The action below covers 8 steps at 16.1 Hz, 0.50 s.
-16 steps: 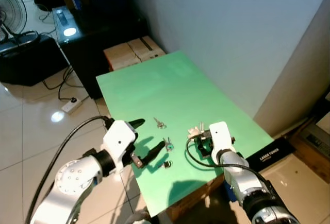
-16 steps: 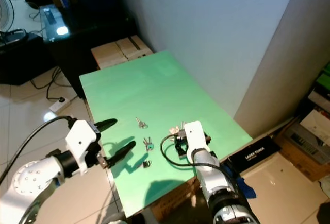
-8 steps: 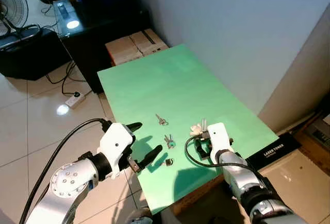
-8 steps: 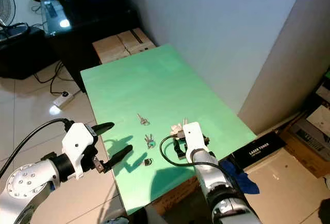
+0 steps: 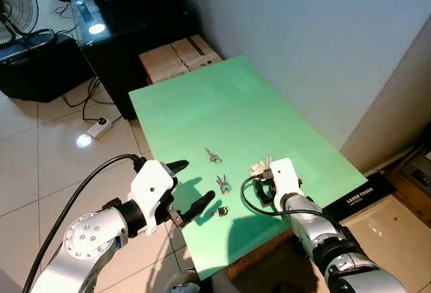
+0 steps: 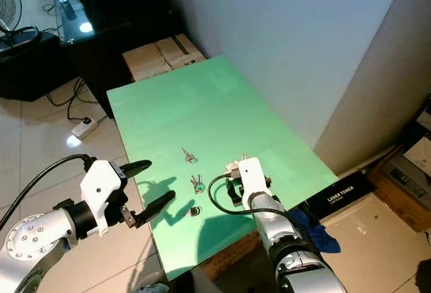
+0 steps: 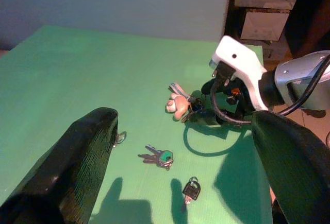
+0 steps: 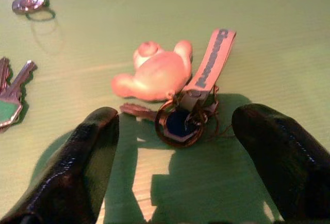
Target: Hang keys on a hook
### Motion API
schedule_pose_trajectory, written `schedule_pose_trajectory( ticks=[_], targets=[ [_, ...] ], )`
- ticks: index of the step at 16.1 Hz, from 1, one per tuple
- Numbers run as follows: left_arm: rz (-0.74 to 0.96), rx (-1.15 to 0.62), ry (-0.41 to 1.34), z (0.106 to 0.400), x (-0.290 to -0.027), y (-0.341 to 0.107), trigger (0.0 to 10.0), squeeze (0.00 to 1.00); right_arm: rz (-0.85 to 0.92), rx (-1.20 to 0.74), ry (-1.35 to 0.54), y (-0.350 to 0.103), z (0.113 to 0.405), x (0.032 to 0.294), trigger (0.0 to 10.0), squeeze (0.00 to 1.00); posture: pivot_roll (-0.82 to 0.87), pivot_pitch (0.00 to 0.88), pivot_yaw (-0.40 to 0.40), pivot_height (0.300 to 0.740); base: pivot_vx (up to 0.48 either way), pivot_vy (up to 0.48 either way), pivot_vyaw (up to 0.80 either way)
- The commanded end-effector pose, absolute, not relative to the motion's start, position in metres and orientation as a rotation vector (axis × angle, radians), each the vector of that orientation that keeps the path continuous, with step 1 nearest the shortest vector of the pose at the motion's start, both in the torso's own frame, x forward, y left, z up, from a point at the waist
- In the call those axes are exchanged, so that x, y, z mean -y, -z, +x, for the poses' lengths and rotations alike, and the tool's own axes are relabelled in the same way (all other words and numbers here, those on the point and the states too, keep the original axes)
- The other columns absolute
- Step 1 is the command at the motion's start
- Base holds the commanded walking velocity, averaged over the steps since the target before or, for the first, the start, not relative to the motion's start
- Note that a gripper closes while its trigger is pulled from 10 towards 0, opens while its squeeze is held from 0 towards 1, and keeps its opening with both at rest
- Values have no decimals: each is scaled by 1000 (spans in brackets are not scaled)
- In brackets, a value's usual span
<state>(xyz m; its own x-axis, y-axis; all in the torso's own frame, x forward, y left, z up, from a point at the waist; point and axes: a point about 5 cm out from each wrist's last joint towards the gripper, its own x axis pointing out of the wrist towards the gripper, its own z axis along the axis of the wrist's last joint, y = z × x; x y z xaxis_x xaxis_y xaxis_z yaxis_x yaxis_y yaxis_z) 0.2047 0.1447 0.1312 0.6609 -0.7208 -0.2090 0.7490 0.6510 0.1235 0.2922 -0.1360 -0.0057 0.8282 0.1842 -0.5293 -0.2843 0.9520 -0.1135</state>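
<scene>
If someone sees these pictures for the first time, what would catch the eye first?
The bright green table stands out, set against the grey wall. Near its front edge lie several keys; the right tool hovers open over a key bunch with a pink figure, and the left tool waits open at the table's left edge.

L arm reaching fwd, elbow bent, left gripper [image 5: 184,188] hovering high, fingers spread wide. R arm extending fwd, right gripper [image 8: 186,147] pointing down near surface, fingers parted wide, gripping nothing.
</scene>
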Motion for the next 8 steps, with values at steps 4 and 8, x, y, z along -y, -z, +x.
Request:
schedule_pose_trajectory(
  ticks=[4, 8],
  targets=[
    [213, -145, 844, 203, -147, -135, 10000, 0, -196, -569, -282, 7, 293, 133, 0, 0, 166, 136, 113, 740, 0, 0, 0],
    [211, -146, 849, 202, -147, -135, 10000, 0, -194, -571, -287, 7, 292, 134, 0, 0, 164, 128, 112, 740, 0, 0, 0]
  ],
)
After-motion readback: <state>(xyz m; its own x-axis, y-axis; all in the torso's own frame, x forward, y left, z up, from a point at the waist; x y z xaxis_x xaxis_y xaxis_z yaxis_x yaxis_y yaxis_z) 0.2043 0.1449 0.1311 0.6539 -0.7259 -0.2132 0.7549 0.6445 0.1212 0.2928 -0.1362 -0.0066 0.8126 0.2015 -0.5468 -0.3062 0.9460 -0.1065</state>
